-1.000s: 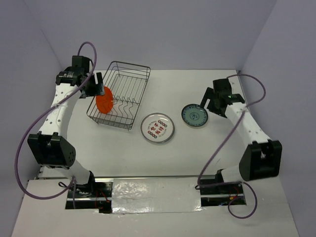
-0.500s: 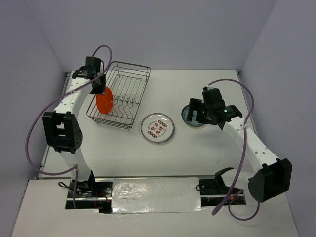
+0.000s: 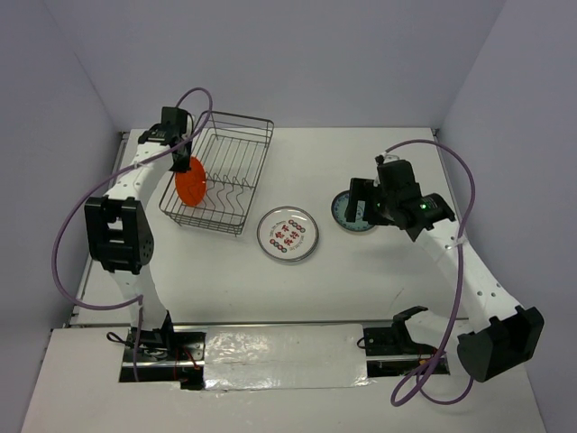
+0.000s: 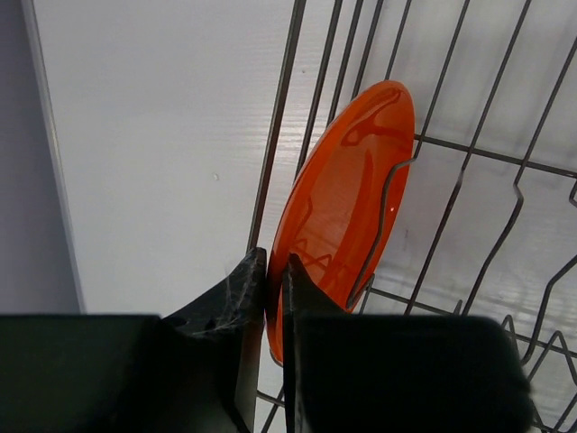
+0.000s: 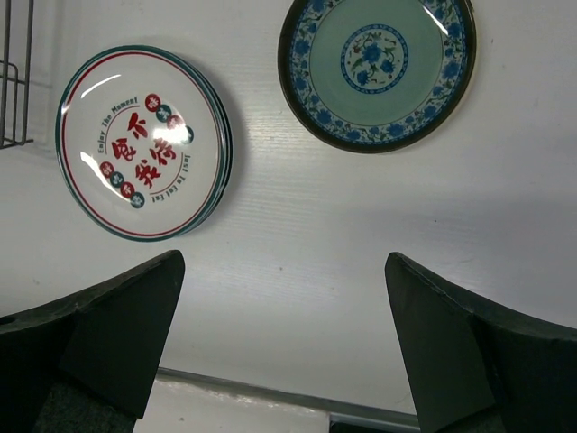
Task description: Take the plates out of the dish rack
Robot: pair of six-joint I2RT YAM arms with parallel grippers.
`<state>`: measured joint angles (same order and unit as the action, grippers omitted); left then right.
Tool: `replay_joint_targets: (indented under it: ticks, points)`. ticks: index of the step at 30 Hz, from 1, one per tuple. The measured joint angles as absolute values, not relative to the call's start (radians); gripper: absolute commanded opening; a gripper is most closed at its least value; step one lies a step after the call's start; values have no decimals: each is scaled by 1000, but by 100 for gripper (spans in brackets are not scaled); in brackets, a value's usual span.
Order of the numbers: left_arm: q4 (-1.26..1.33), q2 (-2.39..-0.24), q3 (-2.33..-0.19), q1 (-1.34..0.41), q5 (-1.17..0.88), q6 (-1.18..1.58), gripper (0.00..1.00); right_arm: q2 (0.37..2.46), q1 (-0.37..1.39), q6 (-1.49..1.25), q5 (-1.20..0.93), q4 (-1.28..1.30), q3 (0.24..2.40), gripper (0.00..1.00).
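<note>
At least three plates are out already: the stack of red-patterned white plates (image 5: 140,144) and the teal plate (image 5: 374,68) lie flat on the counter (image 5: 297,262), centre and right of centre in the top view. By what shows, one is left: the orange plate (image 4: 347,207), standing on edge in the dish rack (image 4: 279,117), upper left. The left hand (image 4: 270,275) is clamped on its rim. The right hand (image 5: 284,334) hangs wide open and empty. The orange one looks plain, glossy and thin-edged.

Probably a robotics lab: white table (image 3: 361,280), plain lavender panels (image 3: 315,63) around it, cabled arms (image 3: 448,251) bolted on.
</note>
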<state>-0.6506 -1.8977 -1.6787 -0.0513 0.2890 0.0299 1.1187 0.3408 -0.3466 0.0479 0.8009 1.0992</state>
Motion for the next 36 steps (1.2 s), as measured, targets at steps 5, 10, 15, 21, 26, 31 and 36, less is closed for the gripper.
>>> replay_joint_targets:
  ticks: [5,10,15,21,26,31,36]
  points:
    - [-656,-1876,-1673,-54,324,2,0,1130,345,-350,38,818,1137,100]
    - [-719,-1809,-1739,-57,338,-36,0,1163,350,-363,-9,833,1205,100]
    - [-776,-1694,-1924,-84,230,-28,0,1209,350,-358,-167,835,1343,100]
    - [-647,-1427,-1877,-126,-162,235,0,1287,351,-351,-427,689,1599,100]
    - [-310,-1237,-1499,-132,-484,592,0,1379,355,-369,-517,565,1756,98]
    - [-97,-1282,-1297,-171,-630,794,0,1484,383,-373,-535,531,1817,93]
    - [-68,-1309,-1252,-187,-692,858,0,1545,411,-369,-536,533,1784,67]
